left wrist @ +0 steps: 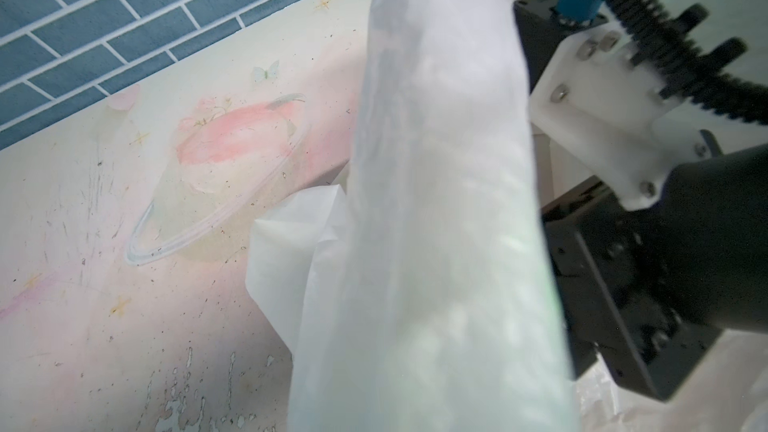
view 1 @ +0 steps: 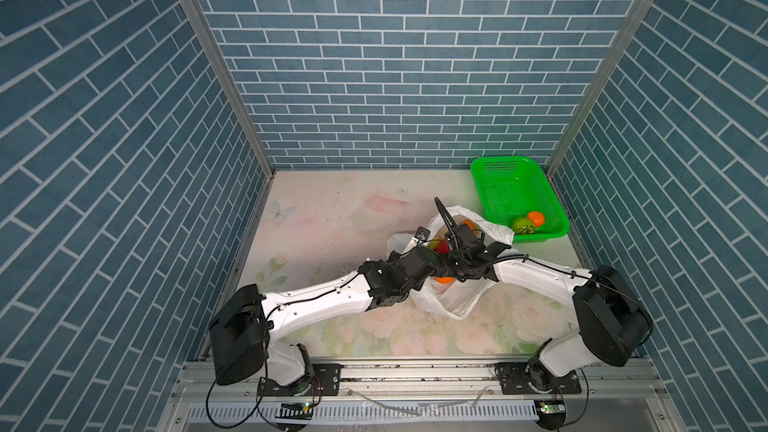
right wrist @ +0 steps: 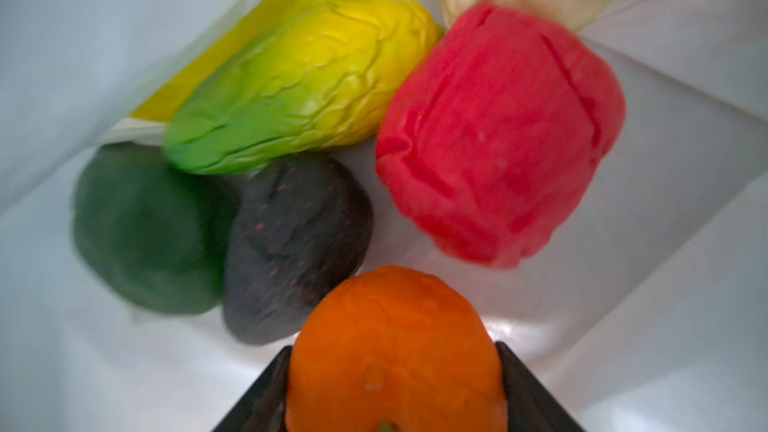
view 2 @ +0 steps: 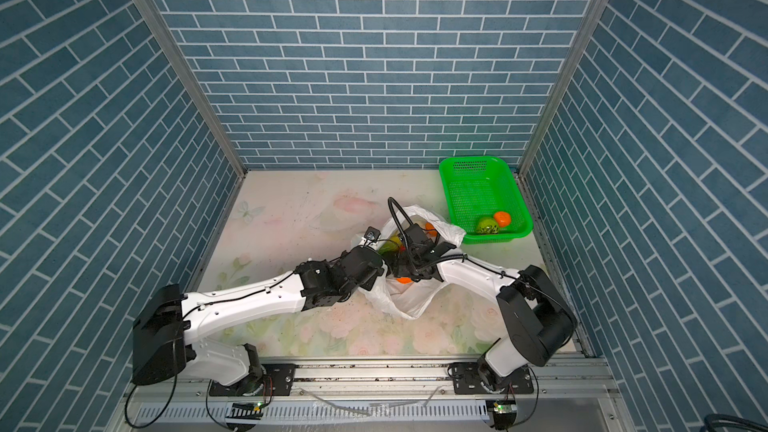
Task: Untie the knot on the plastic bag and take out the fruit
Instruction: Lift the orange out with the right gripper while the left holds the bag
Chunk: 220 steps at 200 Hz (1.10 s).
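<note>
The right gripper, inside the plastic bag, grips an orange from both sides. The left gripper is clamped shut on the bag's left rim.

An orange fills the gap between our right fingers. Just ahead of them an avocado and a red fruit block the way, with a bare strip of bag between. Bag walls crowd both finger sides. Outside the bag the table lies open; a basket stands beyond.
</note>
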### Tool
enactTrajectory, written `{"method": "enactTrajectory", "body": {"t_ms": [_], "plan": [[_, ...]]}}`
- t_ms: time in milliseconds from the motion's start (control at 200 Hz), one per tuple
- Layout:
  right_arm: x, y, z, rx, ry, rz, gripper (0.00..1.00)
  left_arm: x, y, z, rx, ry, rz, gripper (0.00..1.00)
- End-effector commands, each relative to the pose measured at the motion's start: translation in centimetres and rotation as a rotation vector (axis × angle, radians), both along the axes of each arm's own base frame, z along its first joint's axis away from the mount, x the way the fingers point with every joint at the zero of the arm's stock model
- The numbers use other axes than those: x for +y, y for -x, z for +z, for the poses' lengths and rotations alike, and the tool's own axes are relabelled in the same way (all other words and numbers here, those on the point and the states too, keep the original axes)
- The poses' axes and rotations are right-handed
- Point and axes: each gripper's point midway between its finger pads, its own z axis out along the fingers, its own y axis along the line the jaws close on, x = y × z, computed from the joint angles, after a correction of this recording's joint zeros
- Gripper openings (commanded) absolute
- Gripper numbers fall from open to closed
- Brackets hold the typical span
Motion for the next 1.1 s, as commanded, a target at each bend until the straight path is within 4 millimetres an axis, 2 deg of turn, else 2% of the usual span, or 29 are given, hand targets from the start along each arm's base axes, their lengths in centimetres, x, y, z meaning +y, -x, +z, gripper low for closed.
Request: {"method": "enactTrajectory", "body": {"t_ms": [0,465,965,1010,1095], "plan": [[0.0,1.7,0.6,0.005,-0.053,0.060,0.58,-0.3,-0.3,0.1,-0.002,0.018,0.004,0.00],[-0.9,3.9,7.4,-0.076,-0.112,0.148,0.58,0.1,-0.9,-0.4,0.014,0.006,0.015,0.00],[-1.0,4.5,17.4,-0.182,-0.148,0.231,0.58,0.1,-1.0,-0.7,0.022,0.015,0.017,0.00],[-0.8,4.5,17.7,-0.185,-0.146,0.244,0.58,0.1,-1.1,-0.7,0.022,0.018,0.017,0.00],[-0.5,4.3,16.8,-0.167,-0.134,0.254,0.58,-0.2,-1.1,-0.4,0.016,0.036,0.010,0.00]]}}
